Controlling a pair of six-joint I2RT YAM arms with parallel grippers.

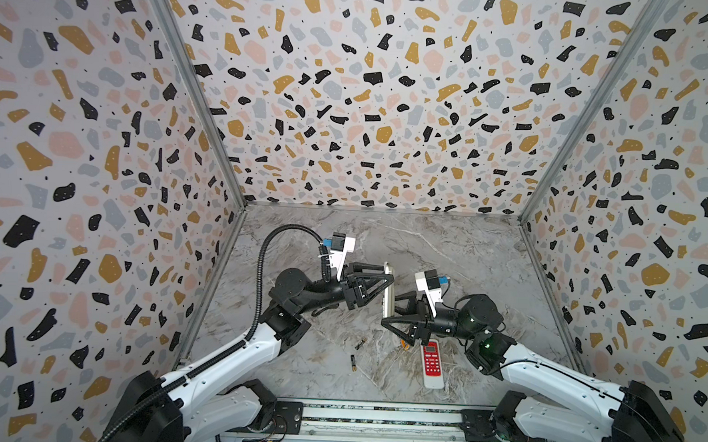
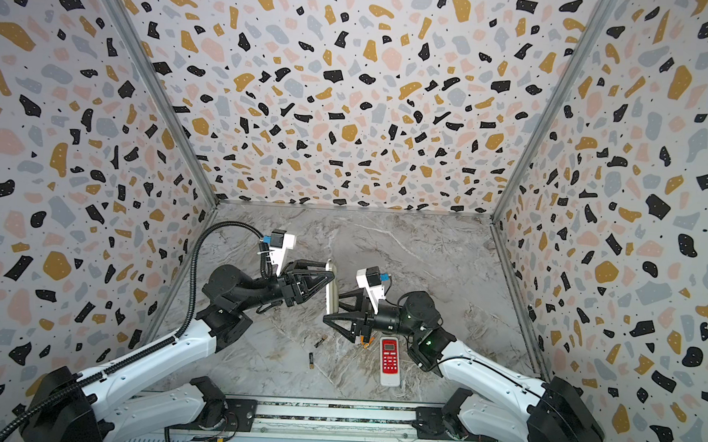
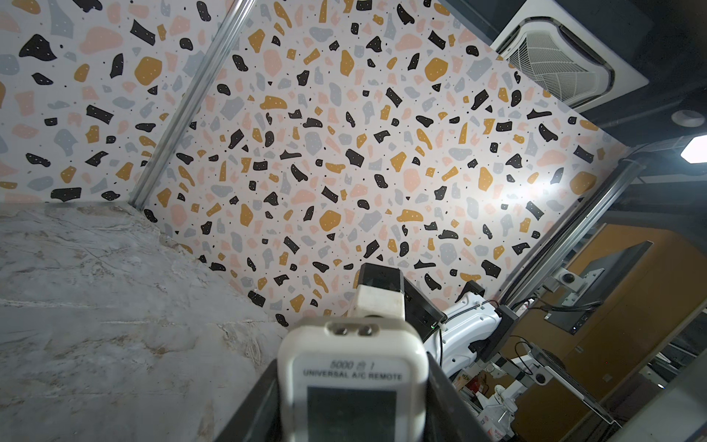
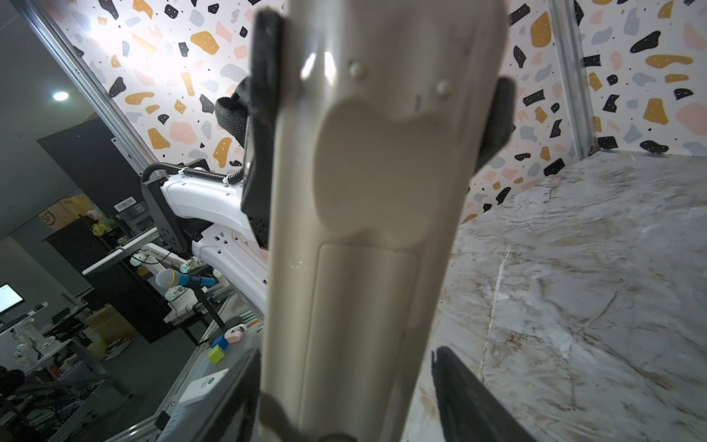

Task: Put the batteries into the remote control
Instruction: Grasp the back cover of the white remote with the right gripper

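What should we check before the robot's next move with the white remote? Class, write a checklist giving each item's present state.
1. Left end effector gripping white remote: ok.
2. Right end effector closed on remote: not ok, gap beside one finger.
3. Battery cover removed: not ok, still on.
4. Black batteries free on table: ok.
5. Both orange batteries reachable: cannot tell, partly hidden under right end effector.

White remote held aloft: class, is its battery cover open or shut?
Shut: the battery cover sits flush in the white remote's back, no bay showing.
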